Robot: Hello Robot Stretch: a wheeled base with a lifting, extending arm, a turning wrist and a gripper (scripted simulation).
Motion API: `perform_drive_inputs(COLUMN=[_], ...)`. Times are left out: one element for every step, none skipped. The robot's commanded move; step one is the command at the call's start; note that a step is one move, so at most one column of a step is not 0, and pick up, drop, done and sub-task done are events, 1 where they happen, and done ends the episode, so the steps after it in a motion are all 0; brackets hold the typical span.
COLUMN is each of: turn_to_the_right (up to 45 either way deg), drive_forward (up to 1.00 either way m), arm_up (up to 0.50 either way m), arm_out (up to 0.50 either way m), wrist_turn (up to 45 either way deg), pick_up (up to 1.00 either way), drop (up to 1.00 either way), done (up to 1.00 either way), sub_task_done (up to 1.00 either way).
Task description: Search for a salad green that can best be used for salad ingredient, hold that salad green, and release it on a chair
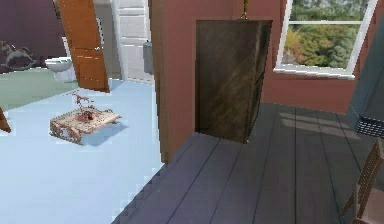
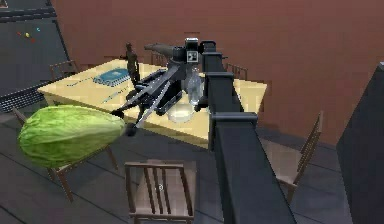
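Arm side view: I see the arm [image 2: 238, 150] reaching over a yellow table [image 2: 245, 98], with the gripper [image 2: 128, 124] at the table's near corner.
Salad green: one big leafy green head [image 2: 65, 135] hangs at the gripper's far end, clear of table and floor, so the gripper holds it.
Finger state: I cannot tell how the fingers stand.
Chairs: I make out at least four around the table, one of them a chair [image 2: 160, 190] on the near side.
On the table: one dark statuette [image 2: 127, 55], one blue book [image 2: 110, 78], one pale bowl-like thing [image 2: 185, 113]; I cannot tell what the bowl contains.
Forward view: one dark cabinet [image 1: 232, 80], one window [image 1: 325, 35], one orange door [image 1: 85, 45], one toilet [image 1: 62, 67].
Right edge: a dark, grid-like thing at the forward view's right edge, unclear what it is.
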Motion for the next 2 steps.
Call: perform_drive_inputs(turn_to_the_right=[0.0,0.0], drive_forward=[0.00,0.00], arm_up=[0.00,0.00], arm_out=[0.00,0.00], wrist_turn=[45.0,45.0], pick_up=[0.00,0.00], drop=[0.00,0.00], done=[0.00,0.00], sub_task_done=[0.00,0.00])
